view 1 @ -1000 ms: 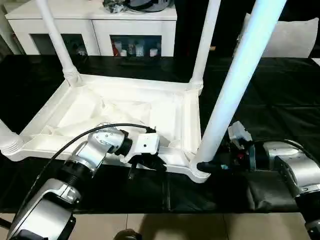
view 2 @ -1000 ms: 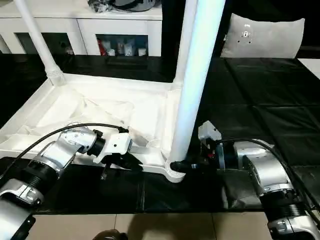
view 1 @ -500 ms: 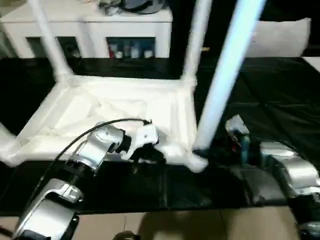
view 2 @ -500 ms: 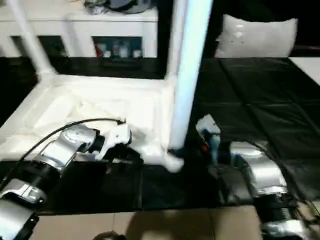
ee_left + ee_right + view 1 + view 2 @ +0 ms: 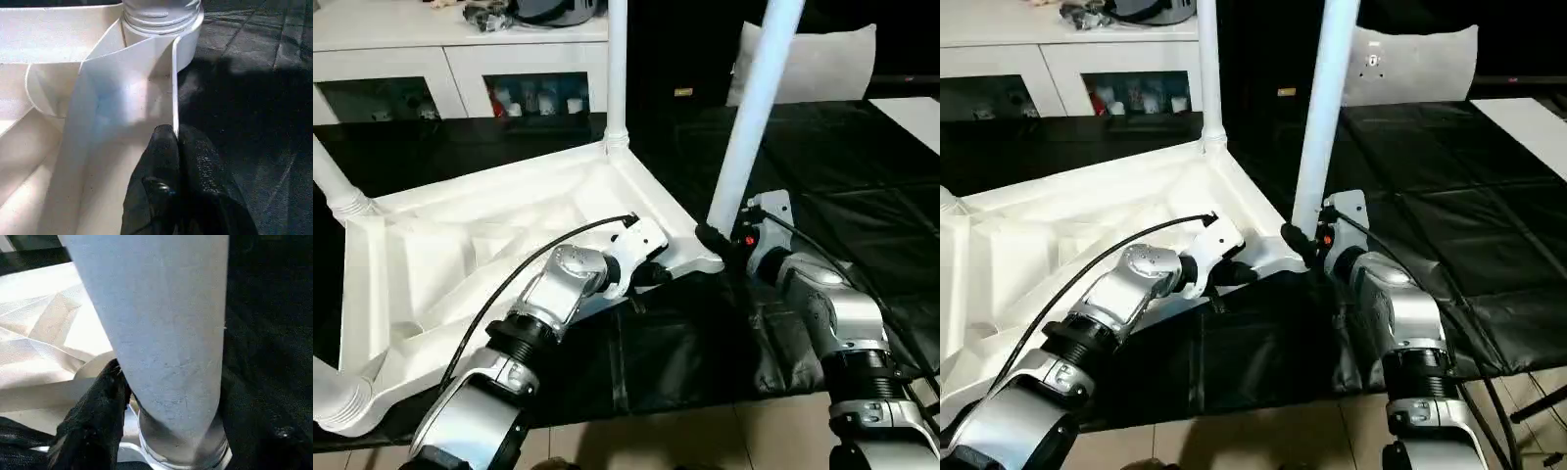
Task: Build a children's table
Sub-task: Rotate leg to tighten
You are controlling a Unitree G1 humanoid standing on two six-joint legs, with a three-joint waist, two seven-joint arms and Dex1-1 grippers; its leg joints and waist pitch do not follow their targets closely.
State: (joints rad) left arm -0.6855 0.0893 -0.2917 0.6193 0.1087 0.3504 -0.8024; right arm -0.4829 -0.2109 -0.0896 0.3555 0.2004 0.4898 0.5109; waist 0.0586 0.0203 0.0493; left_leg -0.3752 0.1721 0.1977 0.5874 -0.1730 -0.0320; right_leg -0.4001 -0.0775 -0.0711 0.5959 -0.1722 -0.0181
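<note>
White plastic table top [image 5: 489, 245] is lying ribs-up at ten o'clock on the black worktop [image 5: 862, 157], the left pincer [image 5: 176, 147] pinching its rim to steady it while the right pincer [image 5: 724, 242] is clasping the corner leg [image 5: 754, 108], probably seating it.

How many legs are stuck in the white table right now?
4. One leg stands at the near right corner by the right pincer; one at the far corner; one at the left; one at the near left corner, mostly cut off.
</note>
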